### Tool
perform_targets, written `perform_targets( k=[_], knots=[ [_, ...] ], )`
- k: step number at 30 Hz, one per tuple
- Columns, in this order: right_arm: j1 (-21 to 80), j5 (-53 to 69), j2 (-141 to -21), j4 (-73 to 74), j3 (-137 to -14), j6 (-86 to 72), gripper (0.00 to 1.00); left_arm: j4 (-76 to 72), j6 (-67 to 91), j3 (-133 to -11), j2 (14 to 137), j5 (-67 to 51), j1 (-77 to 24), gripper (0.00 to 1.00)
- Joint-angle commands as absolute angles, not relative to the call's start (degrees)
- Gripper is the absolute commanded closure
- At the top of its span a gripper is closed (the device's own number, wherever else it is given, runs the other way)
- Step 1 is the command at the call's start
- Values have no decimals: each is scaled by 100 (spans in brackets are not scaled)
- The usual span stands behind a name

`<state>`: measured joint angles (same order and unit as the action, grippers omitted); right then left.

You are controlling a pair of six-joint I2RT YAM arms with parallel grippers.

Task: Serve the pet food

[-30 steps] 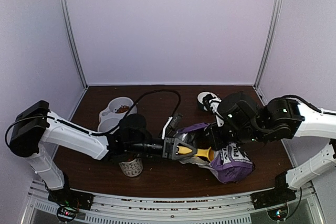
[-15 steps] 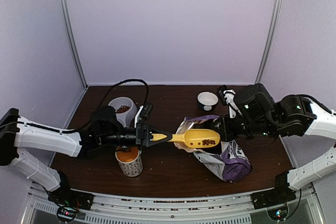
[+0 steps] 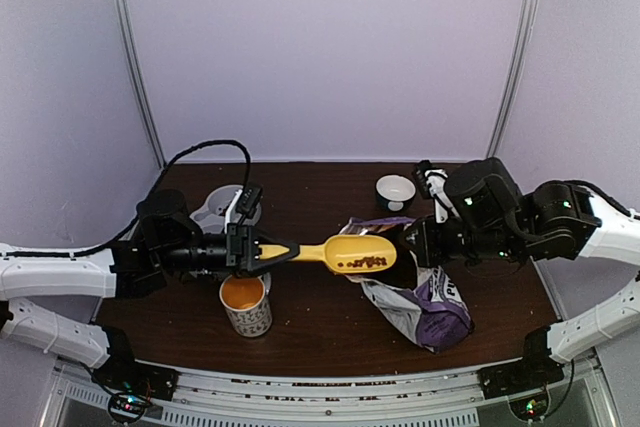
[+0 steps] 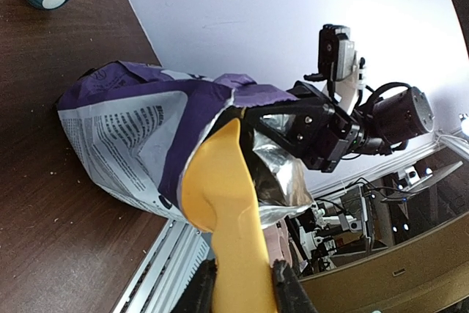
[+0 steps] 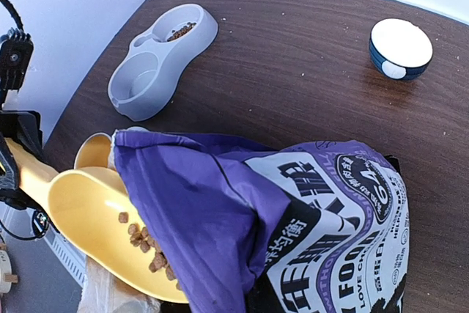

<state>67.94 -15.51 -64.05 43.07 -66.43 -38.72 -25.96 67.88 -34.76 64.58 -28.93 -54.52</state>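
Yellow plastic scoop (image 3: 345, 253) – the only one – is clamped by its handle in my left gripper (image 3: 252, 249), a dark finger (image 4: 287, 295) pressed against each side. It hangs level above the table (image 3: 320, 327), reaching out to my right. The kibble (image 5: 146, 251) lies in the scoop's bowl, at the far end from that gripper: a small cluster of brown pellets, too small and crowded to count exactly. The bowl's tip sits at the mouth of the purple bag (image 3: 425, 302), partly hidden behind its flap.

My right gripper (image 3: 414, 245) is closed tight on the upper edge of that bag's mouth, holding it raised while the bag's lower part rests on the wood.

I count one bag, one patterned mug (image 3: 246, 305) with an orange inside, one grey double dish (image 3: 215, 209) and one small dark round bowl (image 3: 396, 190) with a white inside. A second, smaller patch of kibble (image 5: 178, 33) lies in the dish's far well.

The mug stands just below the scoop's handle, close to my left gripper and near the table's front edge. The dish lies by the far left corner and the small bowl by the far right – brown tabletop shows between them. Pale walls close in the left, far and right sides.
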Motion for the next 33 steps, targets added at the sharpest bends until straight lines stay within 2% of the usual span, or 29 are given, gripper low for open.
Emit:
perform_targets(
  k=[1,13,20,27,33],
  knots=[
    [6785,-1590,-6379,3709,-6880,-3721,100,-2069,6729,-3601,6102,-2797,-5258,100],
    [6852,-1360,-6830,3335,-7356,-3266,100,-648,6032,-4045,5898,-2730,-5256,100],
    [7139,-1047,-7762,2757,-8037,-2546,100,-187,5609,-4179,5987,-2378,-5214,100],
    [7321,-819,-8304,2396,-8257,-2312,100,1426,4292,-4741,6000,-1104,-5293,100],
    [7499,-908,-8402,2383,-8238,-2380,100,2559,3587,-5509,6776,-104,-5827,100]
  ],
)
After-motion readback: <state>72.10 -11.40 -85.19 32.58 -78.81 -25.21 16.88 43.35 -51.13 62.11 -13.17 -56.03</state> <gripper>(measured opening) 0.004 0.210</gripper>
